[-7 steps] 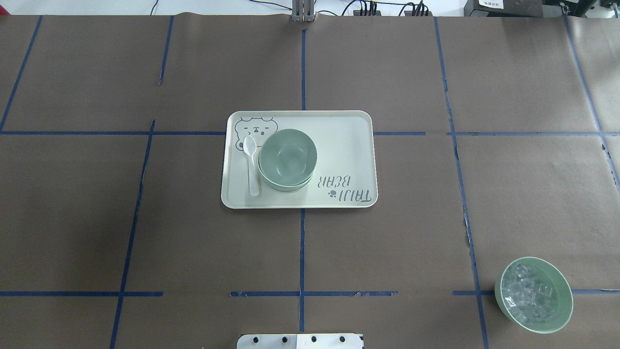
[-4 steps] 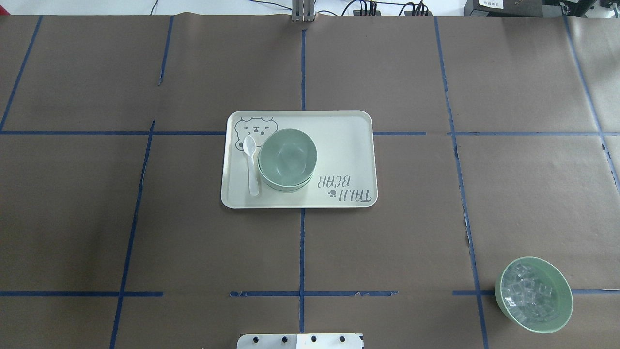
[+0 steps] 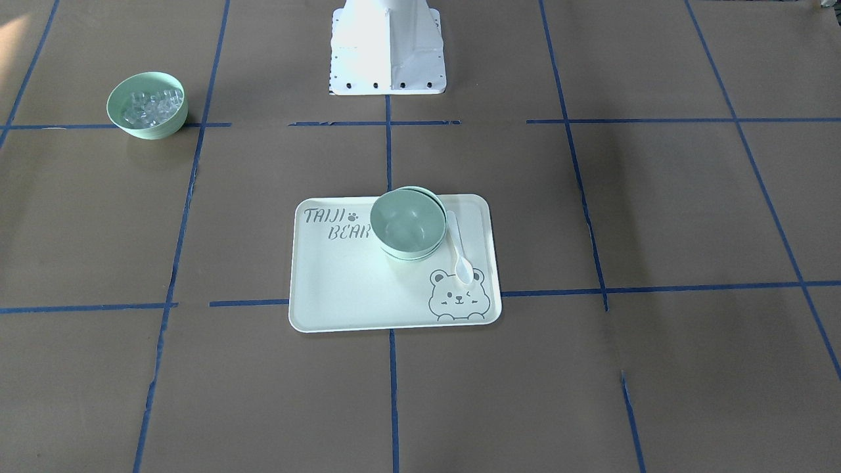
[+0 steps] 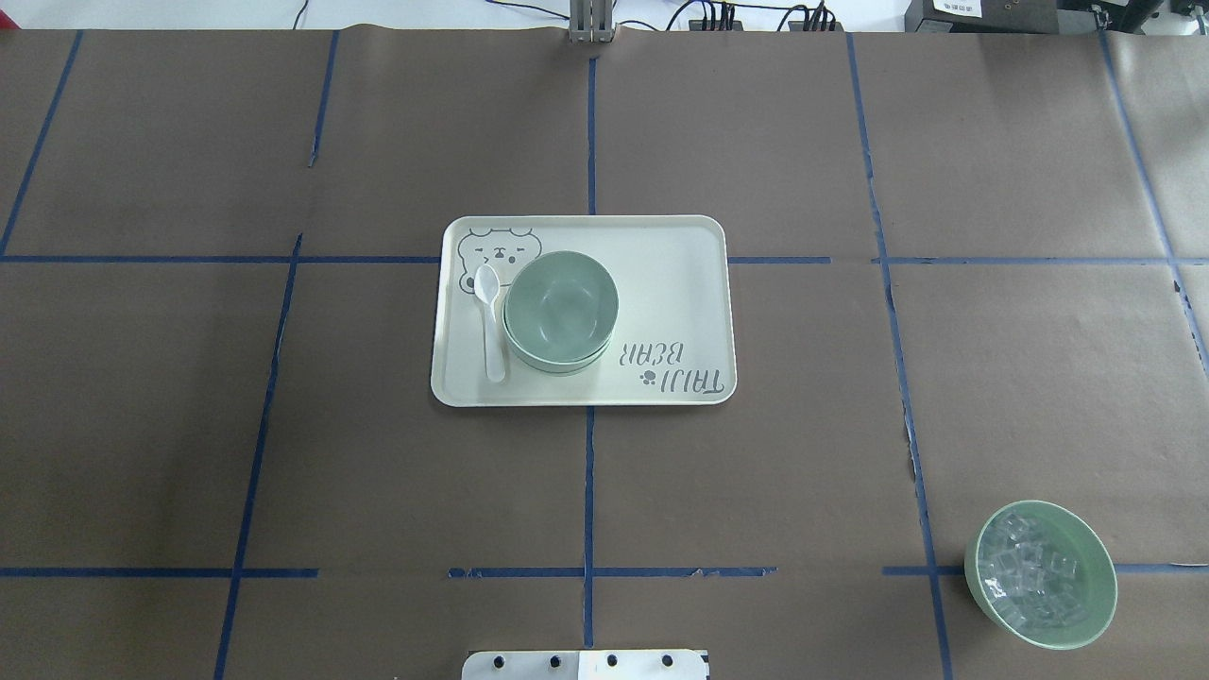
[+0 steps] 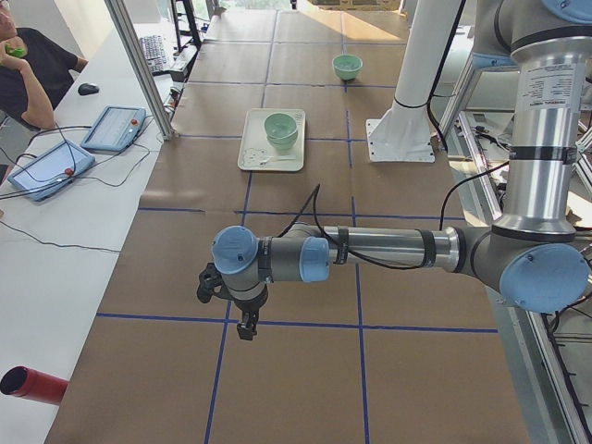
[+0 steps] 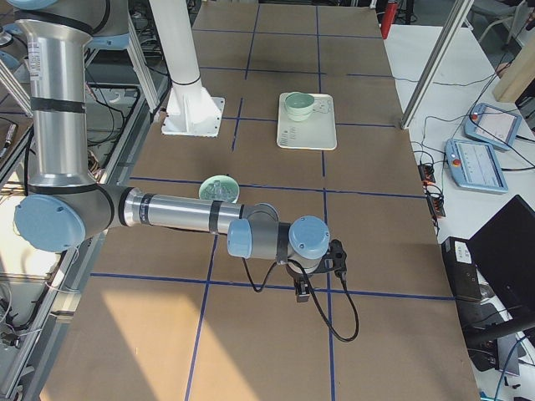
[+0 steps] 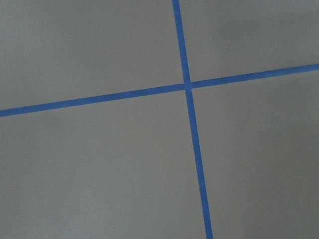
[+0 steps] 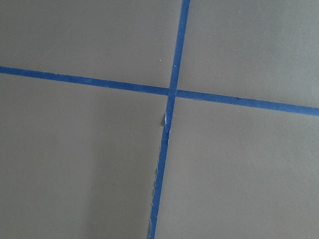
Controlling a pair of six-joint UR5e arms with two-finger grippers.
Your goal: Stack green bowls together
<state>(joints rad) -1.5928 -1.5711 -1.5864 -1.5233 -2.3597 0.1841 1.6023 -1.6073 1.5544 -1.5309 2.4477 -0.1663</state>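
Observation:
The pale mint-green bowls (image 4: 561, 310) sit nested in one stack on the bear-print tray (image 4: 671, 274); the stack also shows in the front view (image 3: 409, 223), left view (image 5: 281, 128) and right view (image 6: 298, 105). The top bowl is plain inside. My left gripper (image 5: 245, 328) hangs far from the tray at the table's left end; I cannot tell if it is open or shut. My right gripper (image 6: 301, 291) hangs at the table's right end; I cannot tell its state either. Both wrist views show only brown paper and blue tape.
A white spoon (image 4: 491, 326) lies on the tray beside the stack. A green bowl with clear ice-like cubes (image 4: 1039, 573) stands near the robot's right front. The robot base plate (image 3: 387, 46) is at the near edge. An operator, tablets and a mouse are at the left view's far side.

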